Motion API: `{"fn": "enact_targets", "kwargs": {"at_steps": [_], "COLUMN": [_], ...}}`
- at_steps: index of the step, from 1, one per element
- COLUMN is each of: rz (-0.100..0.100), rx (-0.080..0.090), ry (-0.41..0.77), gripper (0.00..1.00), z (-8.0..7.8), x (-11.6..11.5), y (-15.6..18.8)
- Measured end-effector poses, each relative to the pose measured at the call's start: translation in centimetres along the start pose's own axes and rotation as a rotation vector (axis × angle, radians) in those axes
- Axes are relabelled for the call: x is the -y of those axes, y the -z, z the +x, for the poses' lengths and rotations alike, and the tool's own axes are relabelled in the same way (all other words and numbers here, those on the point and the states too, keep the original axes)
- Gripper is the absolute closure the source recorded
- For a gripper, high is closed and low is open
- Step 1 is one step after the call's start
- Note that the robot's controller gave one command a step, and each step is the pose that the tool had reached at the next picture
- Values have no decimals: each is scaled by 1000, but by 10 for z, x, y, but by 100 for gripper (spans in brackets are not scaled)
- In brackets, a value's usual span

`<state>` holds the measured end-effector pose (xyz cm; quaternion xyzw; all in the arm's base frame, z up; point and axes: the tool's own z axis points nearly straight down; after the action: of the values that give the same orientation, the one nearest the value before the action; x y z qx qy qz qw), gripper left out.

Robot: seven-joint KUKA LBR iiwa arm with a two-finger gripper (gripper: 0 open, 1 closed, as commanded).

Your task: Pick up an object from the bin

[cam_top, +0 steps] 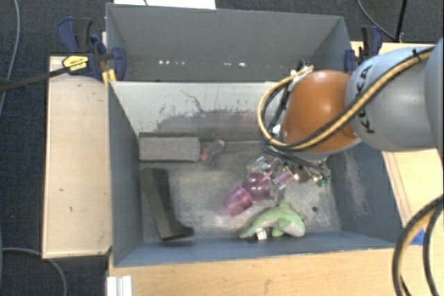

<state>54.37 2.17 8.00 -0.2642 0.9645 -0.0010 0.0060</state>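
Note:
My gripper (276,171) hangs low in the right half of the bin, under the arm's orange cover. Its tip is right at the upper end of a translucent purple-pink cup (241,197) that lies on its side on the bin floor, mouth toward the front left. Whether the cup is gripped I cannot tell. Just in front of the cup, by the bin's front wall, lies a light green soft toy (276,222).
A grey foam block (168,148) lies at the back left, and a small pink piece (206,156) sits beside it. A dark flat bar (161,205) leans along the left wall. The arm covers the bin's right side.

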Motion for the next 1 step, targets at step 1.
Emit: {"fn": "enact_targets", "kwargs": {"at_steps": [1], "rz": [-2], "rx": [-2], "ry": [0], "gripper": [100], "z": [0], "x": [0], "y": [10]}}
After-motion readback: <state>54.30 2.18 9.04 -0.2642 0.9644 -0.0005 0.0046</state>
